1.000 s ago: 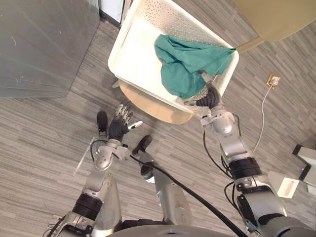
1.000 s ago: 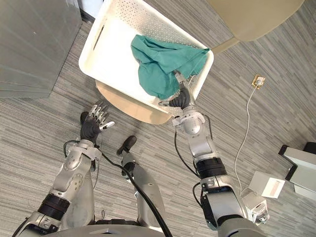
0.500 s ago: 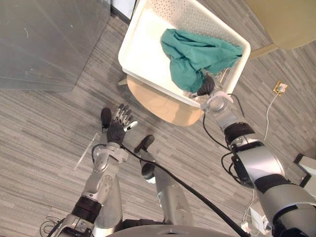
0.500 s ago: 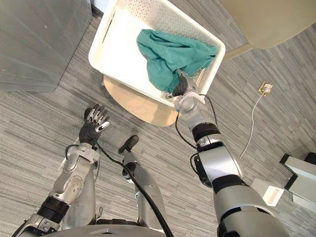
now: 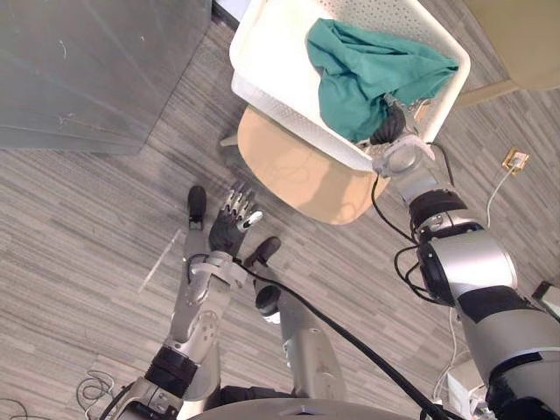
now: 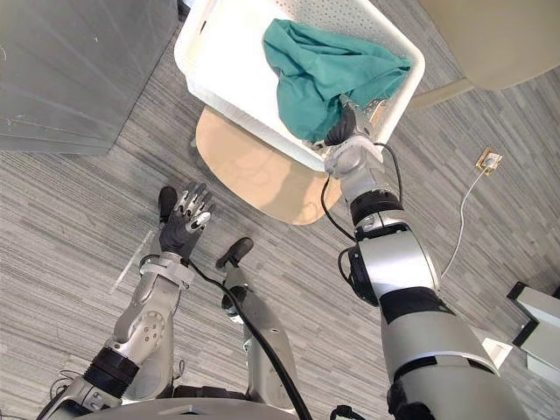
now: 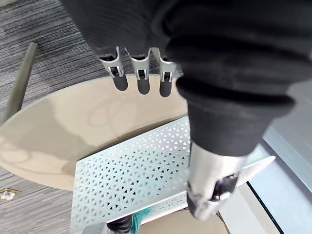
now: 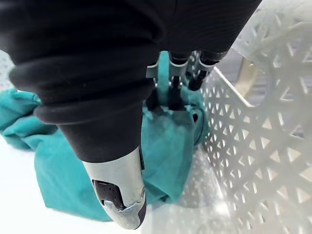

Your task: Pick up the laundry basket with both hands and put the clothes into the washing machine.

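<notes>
Where the right hand (image 5: pixel 388 131) dips over the near right corner of the laundry basket (image 5: pixel 267 44), the eye views show just its dark back against the cloth. The right wrist view shows more: fingers (image 8: pixel 174 90) extended, dark tips touching the teal cloth (image 8: pixel 63 161), thumb (image 8: pixel 119 195) held apart. The hand is released and grasps nothing. The basket's perforated wall stands just beside the fingers.

The teal cloth lies bunched in the right half of the basket, one edge draped up toward the far right rim. The basket's left half is bare white.

The left hand (image 5: pixel 229 229) is well apart from the basket, on the robot's side of it, over the floor (image 5: pixel 87 227). It is relaxed and spread, holding nothing. Its wrist view looks forward and down at the outside of the basket's wall, which overhangs the round wooden seat (image 7: pixel 73 126) beneath the basket.

A grey cabinet (image 5: pixel 87 70) stands left of the basket.
</notes>
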Motion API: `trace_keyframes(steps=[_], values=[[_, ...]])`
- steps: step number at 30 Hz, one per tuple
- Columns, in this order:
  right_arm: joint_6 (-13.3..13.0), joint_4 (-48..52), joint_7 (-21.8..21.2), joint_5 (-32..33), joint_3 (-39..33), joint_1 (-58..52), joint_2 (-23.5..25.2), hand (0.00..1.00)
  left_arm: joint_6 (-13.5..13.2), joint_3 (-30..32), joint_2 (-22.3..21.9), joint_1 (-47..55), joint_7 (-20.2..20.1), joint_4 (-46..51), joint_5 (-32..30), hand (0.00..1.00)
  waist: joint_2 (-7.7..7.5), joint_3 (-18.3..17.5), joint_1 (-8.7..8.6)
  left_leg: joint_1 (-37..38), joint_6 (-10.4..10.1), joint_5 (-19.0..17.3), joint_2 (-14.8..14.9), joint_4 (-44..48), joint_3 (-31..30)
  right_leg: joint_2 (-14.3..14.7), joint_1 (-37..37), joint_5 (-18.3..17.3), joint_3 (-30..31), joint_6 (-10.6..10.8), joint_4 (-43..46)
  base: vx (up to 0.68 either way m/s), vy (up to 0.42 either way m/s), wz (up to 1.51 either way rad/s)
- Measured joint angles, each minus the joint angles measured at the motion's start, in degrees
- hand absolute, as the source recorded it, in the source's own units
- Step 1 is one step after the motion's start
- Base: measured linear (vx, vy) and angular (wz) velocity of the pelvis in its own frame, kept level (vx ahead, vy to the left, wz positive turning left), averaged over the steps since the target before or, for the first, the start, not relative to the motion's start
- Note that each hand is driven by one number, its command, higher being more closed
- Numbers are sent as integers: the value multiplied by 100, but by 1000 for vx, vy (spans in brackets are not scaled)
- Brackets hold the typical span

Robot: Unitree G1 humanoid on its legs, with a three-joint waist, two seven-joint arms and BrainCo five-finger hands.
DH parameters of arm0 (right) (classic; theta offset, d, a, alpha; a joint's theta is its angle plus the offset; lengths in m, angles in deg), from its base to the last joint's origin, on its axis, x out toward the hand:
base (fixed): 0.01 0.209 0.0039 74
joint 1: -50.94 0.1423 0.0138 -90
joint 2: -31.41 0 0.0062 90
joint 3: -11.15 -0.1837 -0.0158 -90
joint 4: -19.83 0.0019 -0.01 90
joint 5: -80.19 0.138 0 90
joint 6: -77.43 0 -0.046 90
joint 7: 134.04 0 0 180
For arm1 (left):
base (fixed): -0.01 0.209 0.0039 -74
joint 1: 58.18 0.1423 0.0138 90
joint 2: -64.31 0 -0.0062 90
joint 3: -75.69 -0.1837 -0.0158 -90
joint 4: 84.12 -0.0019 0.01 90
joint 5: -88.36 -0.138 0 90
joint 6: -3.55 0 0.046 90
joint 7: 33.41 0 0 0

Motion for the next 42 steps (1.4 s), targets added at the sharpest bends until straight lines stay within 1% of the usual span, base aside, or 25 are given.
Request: trace_keyframes(steps=[1,2,4,8,14,16,18,19,20,23,24,26,27,28,31,32,33,34,35,36,37,38,40,41,42], values=[[-13,0,-5,309,-108,60,-6,0,12,-12,-14,0,1,-4,0,0,1,1,-3,-27,0,1,1,0,2,0,-27,2,1,-2,0,55,67,-2],[-16,0,-5,443,-155,91,-7,0,15,-12,-20,-3,2,-5,0,0,4,2,-2,-35,0,2,1,0,5,0,-34,4,2,-3,-1,48,56,-1],[-19,0,-17,1149,-347,155,-11,0,24,-11,-58,-30,2,-4,0,0,42,21,41,-35,23,21,1,1,13,0,-34,5,6,-4,-9,52,48,-1],[-21,1,-80,1650,-431,202,-47,0,59,-37,-85,-43,-12,-3,0,0,46,21,78,-26,35,39,2,3,47,6,-22,9,12,-5,-40,69,42,-1],[-19,31,-251,2411,-403,390,-211,0,118,-62,-86,-43,-166,4,-3,0,44,20,109,-41,22,15,51,72,60,90,58,69,-1,-17,-202,64,40,0],[-20,37,-259,2469,-287,451,-339,0,119,-87,-86,-41,-194,10,-4,0,43,20,132,-180,16,-155,89,382,59,99,71,73,-1,-19,-199,57,54,-2],[-21,89,-279,2490,-98,520,-403,0,125,-115,-86,-27,-254,10,-7,0,37,17,173,-457,26,-561,197,1110,49,141,110,78,48,-16,-174,47,40,-15],[-22,135,-309,2543,-37,521,-413,0,127,-125,-87,-23,-265,10,-7,0,37,17,186,-536,19,-682,239,1334,37,164,130,79,69,-15,-170,63,42,-30],[-27,293,-349,2578,112,517,-421,0,128,-157,-87,8,-283,9,-9,0,35,15,196,-697,13,-963,350,1834,5,227,173,78,108,-12,-137,65,46,-33],[-34,483,-375,2578,190,520,-539,0,190,-274,-99,53,-385,6,-12,0,34,12,205,-953,53,-1372,513,2494,-71,287,153,4,165,59,46,64,67,-24],[-31,480,-379,2579,190,519,-561,0,222,-287,-101,64,-385,5,-12,0,34,12,198,-985,50,-1442,527,2580,-86,283,150,-31,167,80,105,71,99,-9],[-23,491,-472,2587,186,429,-628,0,252,-381,-96,92,-386,3,-12,0,33,11,196,-1023,53,-1696,532,2904,-121,135,99,-297,169,110,573,87,137,3],[-22,498,-486,2595,187,363,-649,0,251,-475,-96,88,-392,11,-13,0,33,11,209,-1023,71,-1850,520,3116,-131,-7,39,-490,177,120,988,100,169,4],[-18,524,-497,2596,197,357,-631,0,253,-511,-96,81,-399,19,-14,0,34,11,226,-1028,118,-1975,530,3324,-149,-158,-98,-582,221,95,1506,78,138,-3],[-19,583,-512,2581,194,367,-624,0,244,-502,-42,44,-397,25,-14,0,38,11,180,-1018,185,-2077,550,3471,-258,-446,-505,-499,274,17,2678,68,87,9],[-33,503,-539,2580,177,439,-631,0,231,-504,20,40,-393,24,-14,0,40,10,168,-993,188,-2065,547,3423,-309,-422,-690,-573,424,60,2864,72,-26,22],[-30,447,-571,2580,147,492,-637,0,232,-504,50,39,-389,17,-14,0,39,10,168,-980,181,-2056,529,3392,-323,-420,-711,-648,457,66,2832,69,-102,30],[-47,389,-585,2579,68,587,-657,0,232,-506,51,39,-381,2,-14,0,44,13,156,-920,168,-2026,427,3298,-334,-431,-783,-801,568,88,2691,50,-139,30],[-94,199,-618,2579,64,716,-658,0,224,-505,52,43,-380,2,-12,0,45,13,155,-859,139,-1980,353,3208,-329,-424,-849,-877,675,86,2461,47,-187,47],[-110,-58,-709,2573,-5,893,-682,0,228,-510,49,41,-382,-6,-10,0,46,14,101,-775,63,-1843,224,3107,-335,-420,-848,-841,681,35,1976,29,-166,48],[-109,-127,-734,2571,-109,904,-726,0,230,-522,42,47,-384,-6,-10,0,45,14,75,-758,23,-1816,150,3113,-353,-422,-778,-670,686,-136,1719,3,-228,58],[-124,-135,-735,2569,-295,873,-805,0,231,-519,-1,73,-393,-1,-8,0,183,25,65,-769,8,-1737,134,3101,-585,-344,-671,-623,497,-284,1761,43,-242,54],[-126,58,-730,2567,-289,560,-835,0,232,-519,-66,199,-421,20,-9,0,198,27,-27,-799,44,-1642,144,3243,-744,-348,-597,-898,336,-345,2016,101,-250,44],[-125,114,-730,2565,-128,441,-836,0,238,-517,-134,310,-428,71,-7,0,206,25,-73,-951,46,-1646,205,3563,-857,-350,-591,-1073,254,-369,2207,104,-217,16],[-148,168,-715,2560,331,382,-853,0,246,-517,-247,485,-448,221,3,0,225,16,-59,-1342,96,-1684,322,4275,-1077,-248,-622,-1284,198,-400,2405,99,-196,-4]])
